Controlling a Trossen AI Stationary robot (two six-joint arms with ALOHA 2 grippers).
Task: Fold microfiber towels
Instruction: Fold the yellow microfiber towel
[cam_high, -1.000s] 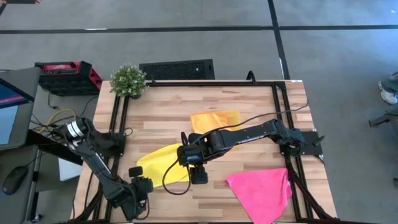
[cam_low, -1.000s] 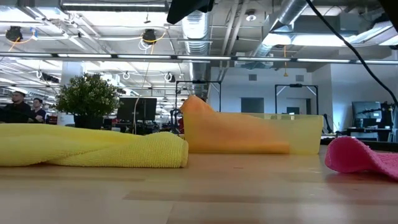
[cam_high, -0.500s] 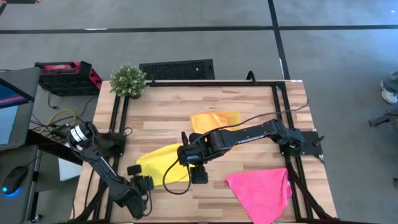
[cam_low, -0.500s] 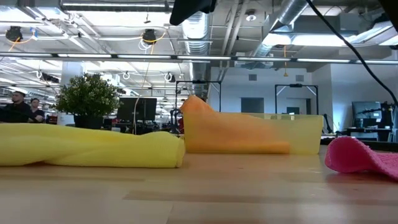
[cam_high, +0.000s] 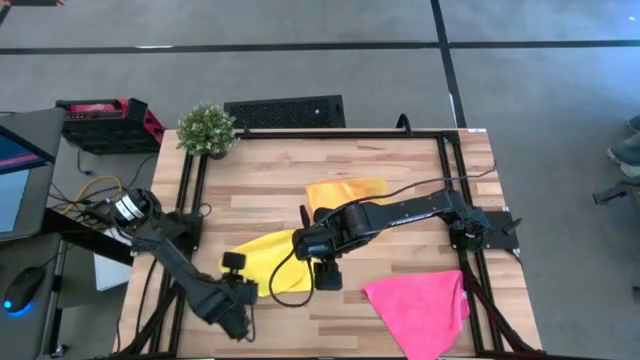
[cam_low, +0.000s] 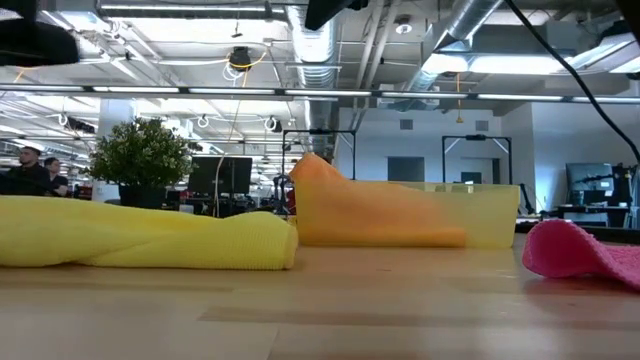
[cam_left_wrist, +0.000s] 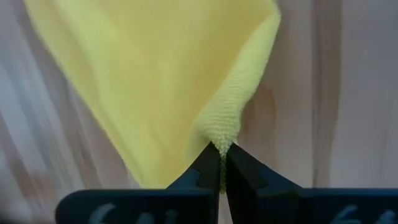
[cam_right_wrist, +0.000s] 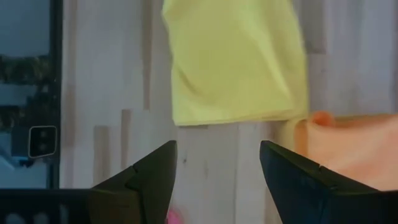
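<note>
The bright yellow towel (cam_high: 272, 262) lies on the table left of centre; it also shows as a low roll (cam_low: 150, 240). My left gripper (cam_high: 233, 263) is shut on its left corner. My right gripper (cam_high: 326, 276) hangs open above the table by the towel's right end (cam_right_wrist: 233, 62), touching nothing. An orange towel (cam_high: 345, 192) lies heaped at the left end of the translucent tray (cam_low: 490, 215) beyond it. The pink towel (cam_high: 420, 305) lies spread at the near right. My left gripper pinches the yellow towel's left corner (cam_left_wrist: 222, 135) between its two fingertips (cam_left_wrist: 208, 163). The fingers come steeply from above, pointing down. The corner rises in a small peak at the fingers, and the rest of the towel spreads away flat on the table. One layer or several, I cannot tell.
A potted plant (cam_high: 207, 128) stands at the table's far left corner. A black frame rail (cam_high: 190, 200) runs along the left edge and another (cam_high: 455, 190) along the right. Bare wood (cam_high: 300, 320) lies along the near edge between the yellow and pink towels.
My left gripper has moved toward the table's far edge, risen a little and turned about its own axis, ending on the yellow towel's left corner. That end of the towel lies about where it was. My right gripper has drifted slightly right and stays open.
</note>
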